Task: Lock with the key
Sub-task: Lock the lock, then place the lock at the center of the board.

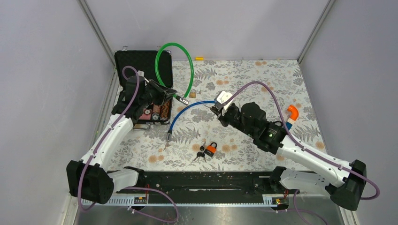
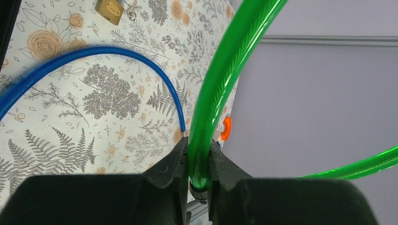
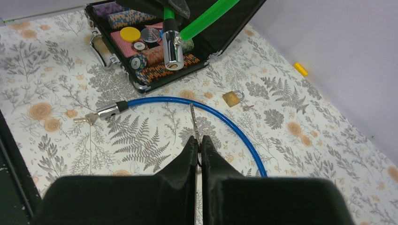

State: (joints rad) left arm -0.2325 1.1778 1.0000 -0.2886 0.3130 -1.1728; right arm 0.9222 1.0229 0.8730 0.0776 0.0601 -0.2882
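Right wrist view has the right gripper [image 3: 198,140] pinched fully shut on the key [image 3: 194,123]. Its thin blade points to 12 o'clock, well short of the barrel [image 3: 172,49] of the green cable [image 3: 206,18]. Left wrist view shows the left gripper [image 2: 197,149] almost closed, clamped on that cable just above the barrel. From above, the barrel hangs toward 11 o'clock on the counter [image 1: 263,84], beside the open case [image 1: 141,61] and at 9 o'clock from the key.

The likeliest failure is a missed keyhole. The slot is small, and the barrel dangles from a springy cable, so a push from the key could swing or twist it aside. The key is held only by its head and may pivot between the fingers if the tip strikes the chrome face. A low approach could also snag the blue cable [image 3: 159,98] lying under the blade's path.

The barrel is a short, shiny chrome cylinder with its round end turned toward the key. The cable is glossy green and holds a stiff loop. Both ends appear to be seated in the barrel.
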